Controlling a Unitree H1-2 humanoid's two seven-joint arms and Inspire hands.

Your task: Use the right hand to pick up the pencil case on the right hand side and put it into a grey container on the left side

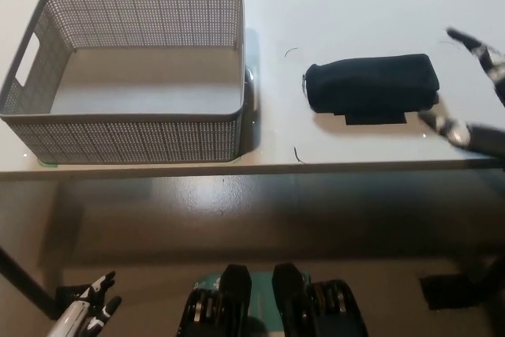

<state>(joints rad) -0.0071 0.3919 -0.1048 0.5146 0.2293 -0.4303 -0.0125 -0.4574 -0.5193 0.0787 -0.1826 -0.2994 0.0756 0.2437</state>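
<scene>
Right hand (473, 96) sitting open and empty, right of frame, beside the case (371, 84).
Looking soft and light; I'm guessing squeeze its middle.

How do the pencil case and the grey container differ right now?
The pencil case is black, soft-looking, closed and lies on its side at the right; the grey container is a perforated, open-topped basket at the left, and clearly larger. The right hand, fingers spread, is beside the case; nothing is near the container. Both rest on the white table.
</scene>
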